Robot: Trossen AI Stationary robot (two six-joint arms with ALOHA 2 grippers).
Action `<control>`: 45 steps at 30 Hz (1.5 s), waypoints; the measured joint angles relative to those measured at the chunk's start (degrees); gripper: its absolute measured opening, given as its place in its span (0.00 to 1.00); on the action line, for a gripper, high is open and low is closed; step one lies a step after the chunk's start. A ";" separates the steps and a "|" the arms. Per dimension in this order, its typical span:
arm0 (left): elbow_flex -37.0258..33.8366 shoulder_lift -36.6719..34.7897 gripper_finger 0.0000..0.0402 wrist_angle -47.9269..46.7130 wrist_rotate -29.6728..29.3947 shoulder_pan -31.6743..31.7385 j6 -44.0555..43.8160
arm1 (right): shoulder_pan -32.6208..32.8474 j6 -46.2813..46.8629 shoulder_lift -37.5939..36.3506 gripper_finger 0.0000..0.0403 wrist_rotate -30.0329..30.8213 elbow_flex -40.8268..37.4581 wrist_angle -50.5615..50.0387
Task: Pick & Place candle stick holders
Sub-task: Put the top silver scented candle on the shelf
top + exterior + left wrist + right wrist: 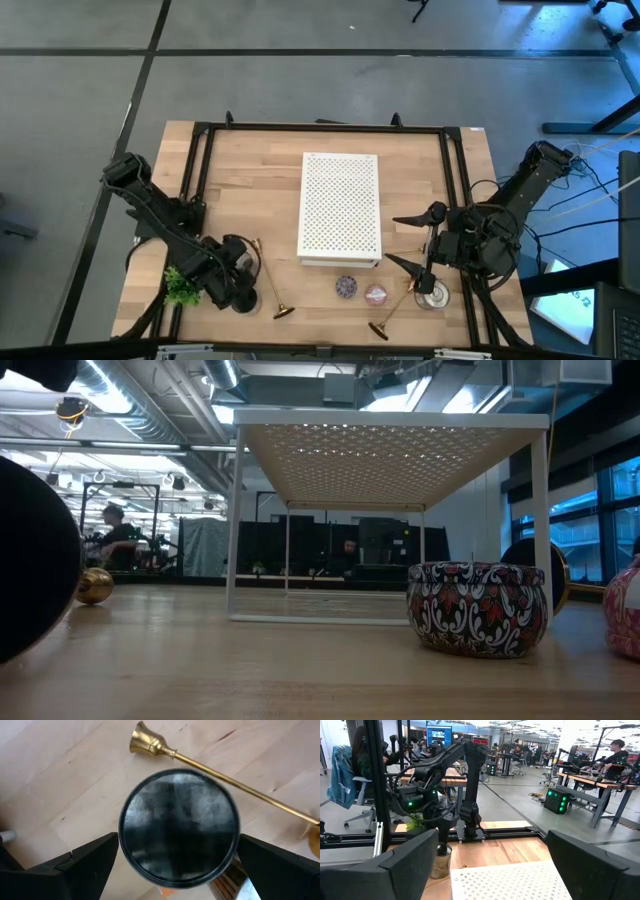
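Spanning the wooden table (pixel 250 200), a black frame (pixel 320 127) borders it.

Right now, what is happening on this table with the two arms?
Two robot arms work at a wooden table with brass candle stick holders. The left gripper is open around a round dark tin, next to one candle stick holder that lies on its side. The right gripper is also open, raised beside the white perforated shelf, holding nothing. A second candle stick holder lies near the front edge.
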 joint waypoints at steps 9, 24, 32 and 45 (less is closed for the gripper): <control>-0.02 0.62 1.00 -0.09 -1.09 -0.01 0.02 | 0.01 0.00 0.00 0.93 0.00 0.00 0.00; -0.04 2.98 1.00 -0.11 -0.89 0.50 0.70 | 0.00 -0.02 0.00 0.93 0.00 0.00 -0.02; -0.09 5.27 1.00 0.07 0.70 1.49 2.52 | 0.00 0.00 0.00 0.93 0.00 0.00 -0.04; -0.09 5.27 1.00 -0.15 -2.57 1.91 4.50 | 0.00 -0.02 0.00 0.93 0.00 0.00 -0.04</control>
